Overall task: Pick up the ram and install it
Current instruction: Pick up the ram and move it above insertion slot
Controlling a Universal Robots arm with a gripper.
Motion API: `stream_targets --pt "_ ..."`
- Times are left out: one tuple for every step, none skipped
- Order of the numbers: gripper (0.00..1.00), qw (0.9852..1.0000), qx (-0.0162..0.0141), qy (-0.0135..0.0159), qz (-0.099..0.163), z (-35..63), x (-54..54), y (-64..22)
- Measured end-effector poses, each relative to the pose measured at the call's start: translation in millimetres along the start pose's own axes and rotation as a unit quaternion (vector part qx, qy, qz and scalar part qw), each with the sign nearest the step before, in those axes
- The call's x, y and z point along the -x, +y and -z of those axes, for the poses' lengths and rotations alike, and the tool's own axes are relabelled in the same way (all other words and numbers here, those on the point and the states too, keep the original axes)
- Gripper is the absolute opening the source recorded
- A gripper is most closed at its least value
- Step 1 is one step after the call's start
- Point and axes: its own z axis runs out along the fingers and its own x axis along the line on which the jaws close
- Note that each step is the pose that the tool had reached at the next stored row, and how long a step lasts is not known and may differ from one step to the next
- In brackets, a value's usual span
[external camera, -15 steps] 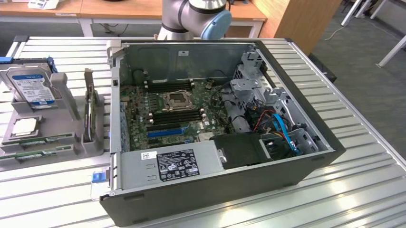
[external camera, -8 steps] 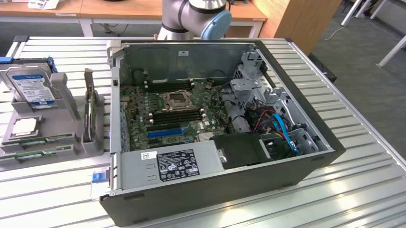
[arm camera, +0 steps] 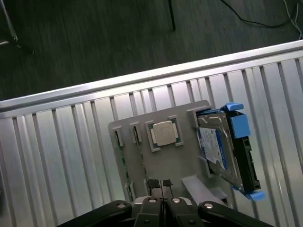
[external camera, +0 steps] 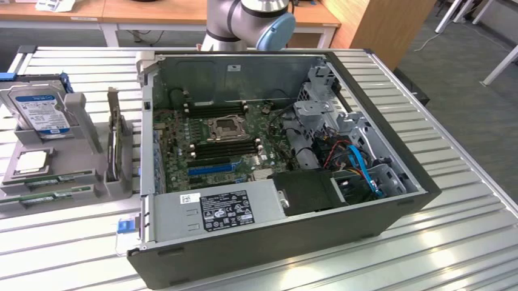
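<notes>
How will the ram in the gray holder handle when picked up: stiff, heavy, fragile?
Likely stiff: the ram is a thin, flat green board, so it should lift without sagging. Probably light, being far slimmer than the hard drive nearby. Possibly fragile: small parts seem to sit on its face, and its narrow edges offer little to grip.

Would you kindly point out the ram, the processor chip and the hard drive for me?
ram (external camera: 50, 180), exterior view, middle of a green stick.
processor chip (arm camera: 163, 133), wrist view, centre of its silver top.
hard drive (arm camera: 213, 144), wrist view, its blue label.
</notes>
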Motion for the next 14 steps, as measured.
stream_targets --pt "0.1 1.0 0.0001 0.0003 0.007 0.0 0.0 0.0" --pt "0.1 0.9999 0.0003 0.0006 0.013 -0.1 0.0 0.0" --pt "0.1 0.9998 0.0004 0.0009 0.02 -0.1 0.0 0.0" --pt "0.1 0.9997 0.0006 0.0012 0.026 -0.1 0.0 0.0" --pt "0.1 0.9995 0.0007 0.0015 0.033 -0.1 0.0 0.0" --pt "0.1 0.9992 0.0009 0.0018 0.04 -0.2 0.0 0.0" --pt "0.1 0.9989 0.0011 0.0021 0.047 -0.2 0.0 0.0" --pt "0.1 0.9985 0.0012 0.0024 0.054 -0.2 0.0 0.0" --pt "0.1 0.9982 0.0014 0.0027 0.06 -0.2 0.0 0.0" --pt "0.1 0.9978 0.0015 0.003 0.067 -0.3 0.0 0.0" --pt "0.1 0.9974 0.0016 0.0033 0.073 -0.3 0.0 0.0" --pt "0.1 0.997 0.0017 0.0035 0.078 -0.3 0.0 0.0" --pt "0.1 0.9967 0.0018 0.0037 0.08 -0.3 0.0 0.0" --pt "0.1 0.9967 0.0018 0.0037 0.081 -0.3 0.0 0.0"
